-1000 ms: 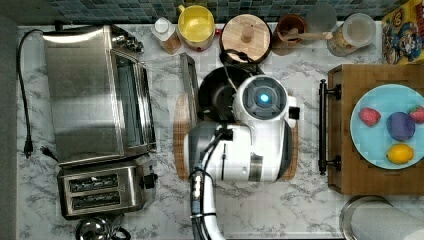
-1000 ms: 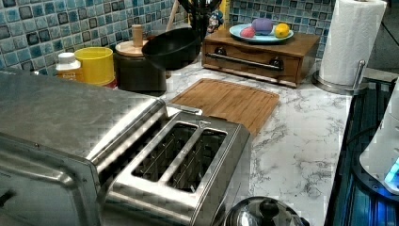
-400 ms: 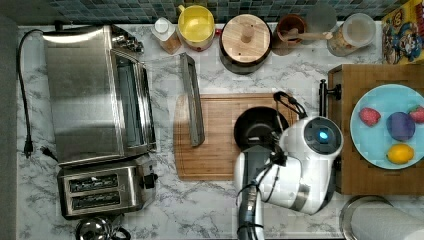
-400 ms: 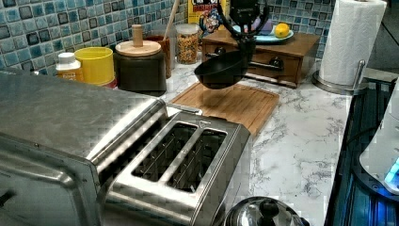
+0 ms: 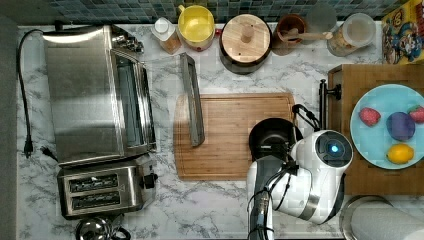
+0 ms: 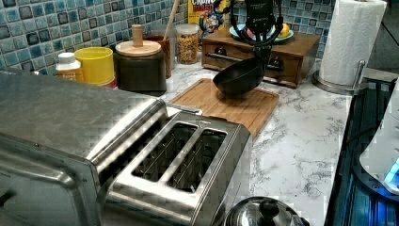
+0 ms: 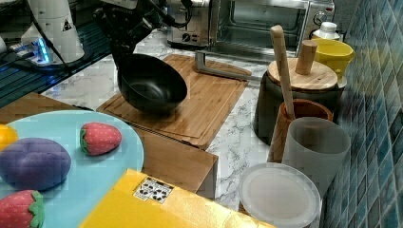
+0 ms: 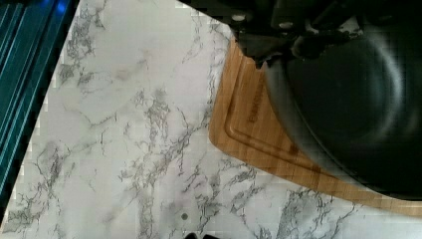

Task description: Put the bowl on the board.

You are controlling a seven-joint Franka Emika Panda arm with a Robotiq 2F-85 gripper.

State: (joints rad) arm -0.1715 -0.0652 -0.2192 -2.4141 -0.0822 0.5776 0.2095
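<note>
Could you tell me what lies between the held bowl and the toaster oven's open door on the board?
Bare board, in the top view: nothing lies between the bowl and the door.

Your arm reaches in from the top view's bottom edge, white wrist housing bent over toward the top view's right. Gripper [image 6: 261, 51] points down, fingers clamped on the rim of the bowl [image 6: 239, 80], holding it tilted, hanging off the fingers.

Black bowl [image 7: 152, 84], light-brown board [image 5: 225, 135], white grey-veined marble counter [image 8: 134, 149], yellow cup [image 5: 196, 22]
</note>
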